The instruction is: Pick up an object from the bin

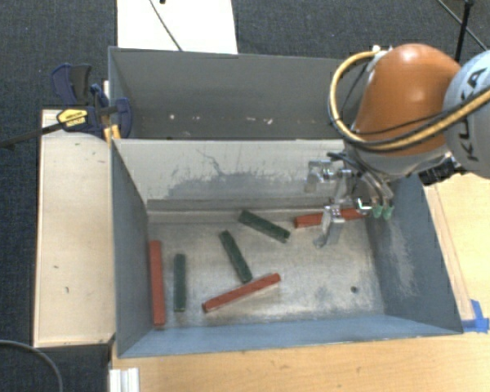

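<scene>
In the right half of the frame, just under the back wall of the bin (pixel 229 96), the gripper (pixel 331 225) stands low over the floor. Its jaws are clenched on a short red stick (pixel 309 220). This stick lies almost level across them, with one end out to the left and the other end out to the right. Whether the stick is already free of the floor cannot be told from this view.

Just to the left of it lies a dark green stick (pixel 265 225), near but not touching. Further toward the lower left are a second green stick (pixel 235 256) and a slanting red stick (pixel 241 292). An upright red stick (pixel 157 282) and an upright green stick (pixel 180 282) lie side by side near the left wall.

The step in hand seems to be the lift. To do it well, the arm should probably go straight up and keep the grip firm, because the jaws look to hold the stick somewhat right of its middle, so its longer left end may dip. The back wall is very near, so a move away from it, toward the middle of the bin, seems safer than any turning of the wrist.
</scene>
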Robot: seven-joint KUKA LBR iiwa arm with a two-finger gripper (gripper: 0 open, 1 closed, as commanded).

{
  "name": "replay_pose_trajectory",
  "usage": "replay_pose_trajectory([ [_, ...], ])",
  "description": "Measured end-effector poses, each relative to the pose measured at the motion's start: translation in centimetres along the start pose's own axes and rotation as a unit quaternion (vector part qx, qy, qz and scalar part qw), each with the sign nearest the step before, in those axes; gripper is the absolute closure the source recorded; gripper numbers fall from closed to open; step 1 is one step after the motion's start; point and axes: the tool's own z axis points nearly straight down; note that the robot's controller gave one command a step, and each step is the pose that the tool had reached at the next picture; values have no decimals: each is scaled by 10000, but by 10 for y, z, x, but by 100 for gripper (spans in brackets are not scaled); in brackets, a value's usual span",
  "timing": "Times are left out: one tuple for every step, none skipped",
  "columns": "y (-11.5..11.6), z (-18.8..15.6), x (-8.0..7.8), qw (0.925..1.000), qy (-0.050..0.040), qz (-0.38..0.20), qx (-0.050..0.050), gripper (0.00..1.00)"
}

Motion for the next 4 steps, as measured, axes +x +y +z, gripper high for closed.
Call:
replay_pose_trajectory([
  [24, 150, -18, 9854, -6, 1704, -2, 0],
  [50, 115, -26, 9850, -57, 1722, -17, 0],
  [62, 117, -25, 9670, -50, 2547, -12, 0],
  [65, 148, -22, 9581, -22, 2863, -6, 0],
])
